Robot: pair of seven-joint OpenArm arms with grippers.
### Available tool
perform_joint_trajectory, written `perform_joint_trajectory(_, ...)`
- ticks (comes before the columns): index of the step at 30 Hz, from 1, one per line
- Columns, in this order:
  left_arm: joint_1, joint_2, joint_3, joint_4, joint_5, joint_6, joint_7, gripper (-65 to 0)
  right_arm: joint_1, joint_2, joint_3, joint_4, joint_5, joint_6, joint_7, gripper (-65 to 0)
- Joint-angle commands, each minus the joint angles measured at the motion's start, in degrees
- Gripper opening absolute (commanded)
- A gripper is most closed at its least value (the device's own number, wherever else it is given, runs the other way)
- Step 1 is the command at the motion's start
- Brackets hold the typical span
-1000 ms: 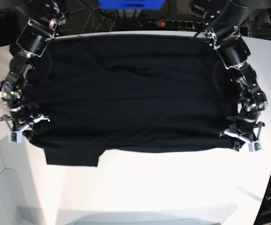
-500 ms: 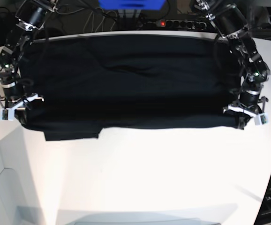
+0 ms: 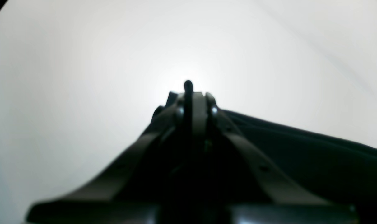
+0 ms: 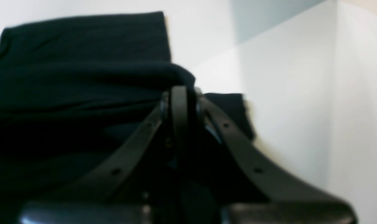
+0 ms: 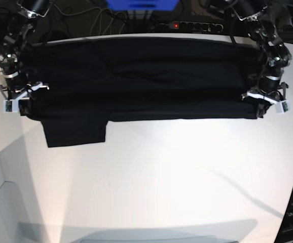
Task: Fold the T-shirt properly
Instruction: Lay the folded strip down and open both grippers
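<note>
Shirt pinched at both ends, sleeve loose below

Counter (image 5: 151, 177) first: white, filling most of the base view, bare across the lower half. My T-shirt (image 5: 136, 81) lies as a wide black band across the top of that frame, its near edge doubled and running nearly straight from left to right. One sleeve hangs out below that edge at the lower left of the band.

My right gripper (image 5: 19, 98) sits at the left end of the band, clenched on the cloth; in its wrist view the T-shirt (image 4: 82, 77) bunches right up against the closed fingers. My left gripper (image 5: 264, 101) sits at the right end, likewise clenched, a dark sliver of cloth pinched at the tips in its wrist view, the T-shirt (image 3: 300, 149) trailing off to the lower right.

I judge a lengthwise fold is under way. The risks: my two ends travelling unevenly would skew the edge; a thin pinch could slip out; the loose sleeve could drag and crumple underneath the fold.
</note>
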Motion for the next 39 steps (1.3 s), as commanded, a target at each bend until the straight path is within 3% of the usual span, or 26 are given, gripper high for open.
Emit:
perform_joint_trajectory(1,-0.02,-0.87,-0.37,0.83,-0.68,-0.04,-2.07,-64.9,-0.38,0.84,1.10,1.11,0.60,1.98,1.54,-65.0)
perform_joint_trajectory(11,0.86,0.62,-5.56,1.45,-0.77,-0.13,-1.72,-64.9,-1.26,0.05,6.29,1.11,0.34,1.98,1.54,-65.0)
perform_joint_trajectory(23,3.33,1.94,-5.91,5.23,-0.86,-0.13,-1.63,-64.9,-2.93,-0.12,6.38,3.13,0.34,1.98,1.54,-65.0)
perform_joint_trajectory(30,3.59,1.94,-5.91,5.23,-0.86,-0.13,-1.63,-64.9,-6.62,-3.20,6.11,9.29,0.34,1.98,1.54,-65.0)
perform_joint_trajectory(39,3.50,1.68,-5.91,0.57,-0.77,-0.13,-1.63,-64.9,-9.35,-3.29,6.29,5.24,0.34,1.98,1.63,-65.0)
